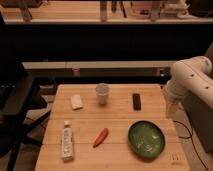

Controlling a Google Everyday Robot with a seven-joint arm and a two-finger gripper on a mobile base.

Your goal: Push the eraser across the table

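Note:
The eraser [136,101] is a small black oblong block lying flat on the light wooden table [120,122], toward the back right, its long side running front to back. My gripper [171,108] hangs below the white arm [190,82] just off the table's right edge. It is to the right of the eraser and apart from it, open, and nothing shows in it.
A white cup [102,93] stands left of the eraser, with a small white squarish piece [76,101] further left. A green bowl [146,139], a red pepper [101,137] and a white tube [66,142] lie along the front. A dark chair [15,107] stands left of the table.

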